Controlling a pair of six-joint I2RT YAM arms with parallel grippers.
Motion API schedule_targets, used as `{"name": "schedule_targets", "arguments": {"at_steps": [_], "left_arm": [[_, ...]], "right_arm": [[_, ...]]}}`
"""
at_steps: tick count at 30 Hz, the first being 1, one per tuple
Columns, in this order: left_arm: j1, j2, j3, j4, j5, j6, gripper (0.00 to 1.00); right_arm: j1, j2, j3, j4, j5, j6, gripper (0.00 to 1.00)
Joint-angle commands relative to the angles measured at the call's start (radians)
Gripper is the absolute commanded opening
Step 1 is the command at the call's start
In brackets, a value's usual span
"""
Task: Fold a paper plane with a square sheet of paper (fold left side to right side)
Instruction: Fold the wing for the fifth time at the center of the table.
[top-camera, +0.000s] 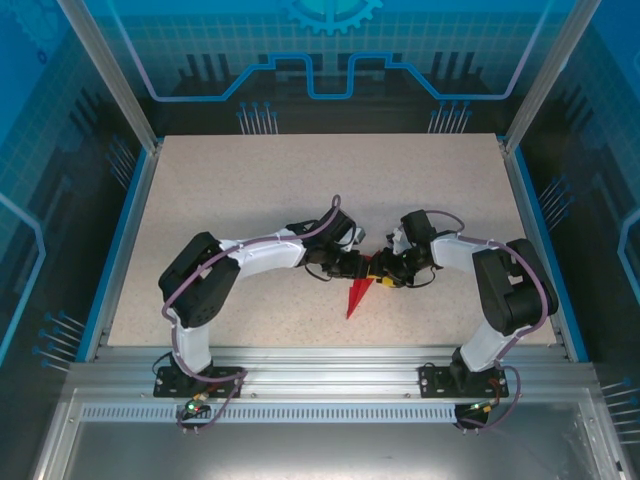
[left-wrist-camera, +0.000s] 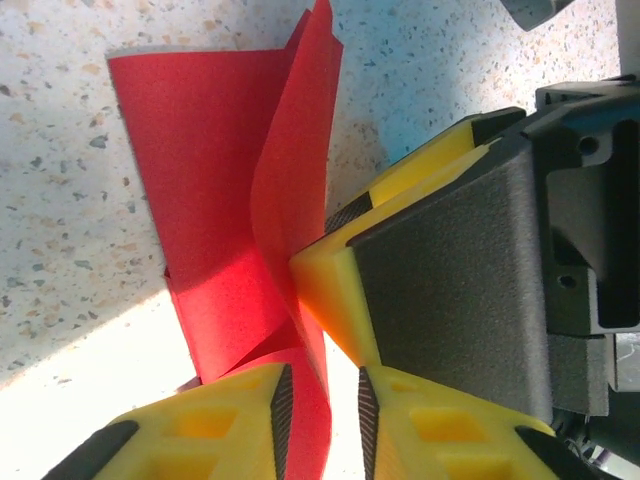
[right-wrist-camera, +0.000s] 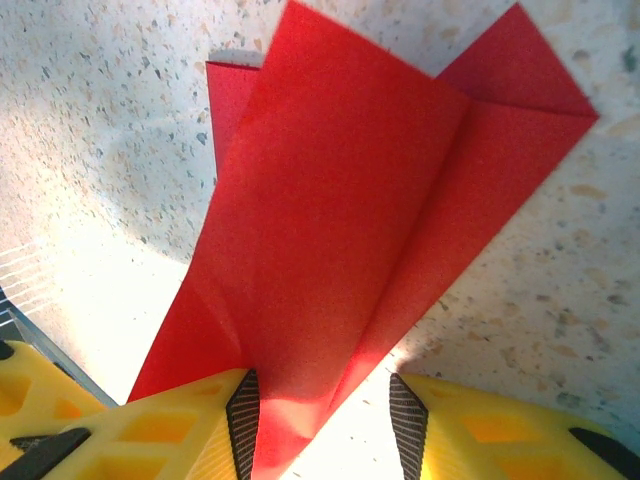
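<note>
top view: my left claw (top-camera: 352, 266) and right claw (top-camera: 384, 279) tip to tip over the speckled table (top-camera: 250, 190); red paper plane (top-camera: 356, 298) between them, nose jutting toward my bases.
left wrist: left claw (left-wrist-camera: 322, 405) narrow, plane (left-wrist-camera: 210, 200) between its pads, sliver of light beside one.
right wrist: right claw (right-wrist-camera: 322, 420) half wide, plane (right-wrist-camera: 340, 220) standing between its pads, unclamped.

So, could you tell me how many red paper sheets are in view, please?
1: the red paper, folded to a point, sits between the left hand and right hand; more could hide beneath them.
</note>
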Motion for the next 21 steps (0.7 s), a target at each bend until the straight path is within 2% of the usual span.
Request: {"name": "schedule_targets", "arguments": {"at_steps": [1, 9, 21], "left_arm": [[0.009, 0.039, 0.017, -0.018, -0.006, 0.008, 0.23], [0.018, 0.068, 0.017, -0.006, -0.005, 0.014, 0.07], [0.033, 0.096, 0.023, 0.018, 0.002, 0.046, 0.04]], "right_arm": [[0.009, 0.029, 0.0, -0.012, 0.018, -0.022, 0.44], [0.005, -0.005, -0.006, -0.023, 0.025, -0.049, 0.46], [-0.077, -0.103, -0.041, -0.078, 0.015, -0.135, 0.53]]}}
